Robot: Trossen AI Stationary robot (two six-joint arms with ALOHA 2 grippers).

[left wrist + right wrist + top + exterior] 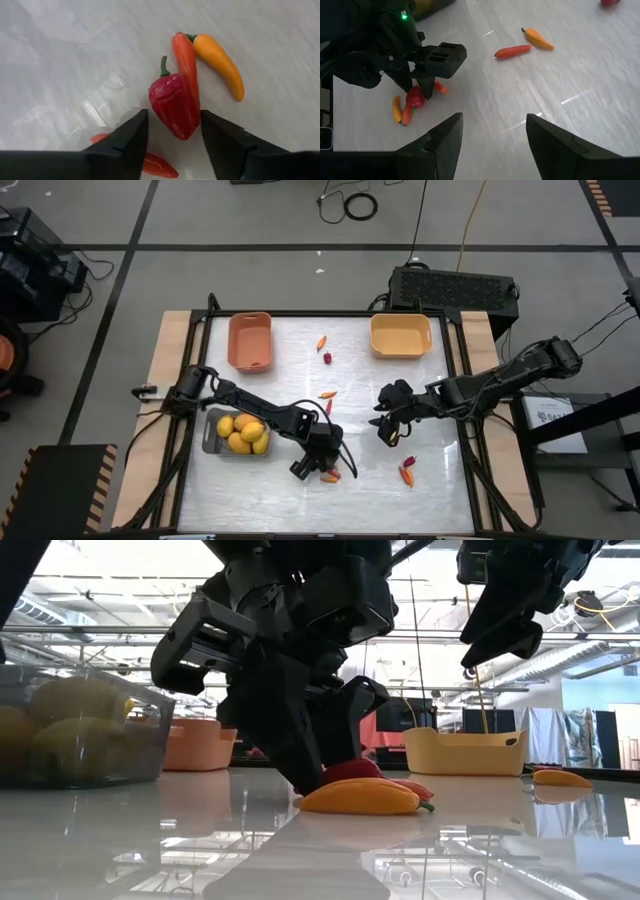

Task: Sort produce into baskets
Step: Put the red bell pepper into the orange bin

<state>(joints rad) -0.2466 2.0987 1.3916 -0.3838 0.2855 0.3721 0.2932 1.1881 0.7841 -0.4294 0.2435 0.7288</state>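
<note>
My left gripper (318, 467) is open and down at the table near its front edge. Its two fingers (134, 135) stand on either side of the pointed end of a dark red pepper (172, 102). A slim red-orange pepper (185, 60) and an orange pepper (220, 62) lie against it. My right gripper (392, 422) is open and empty, raised above the table right of centre. The grey basket (210, 442) holds several yellow fruits (245, 432). The salmon basket (250, 340) and the yellow-orange basket (400, 335) stand at the far edge. My left gripper comes at the dark red pepper's pointed end (181, 131) from above, slanting down, one finger on each side. There is a gap at one finger. Whether the other finger (220, 135) touches the pepper I cannot tell. The pepper lies on the table.
Loose peppers lie mid-table (328, 394), near the far edge (321, 342) with a dark red piece (327, 358), and at the front right (407, 472). Another small red-orange pepper (157, 165) lies under my left gripper.
</note>
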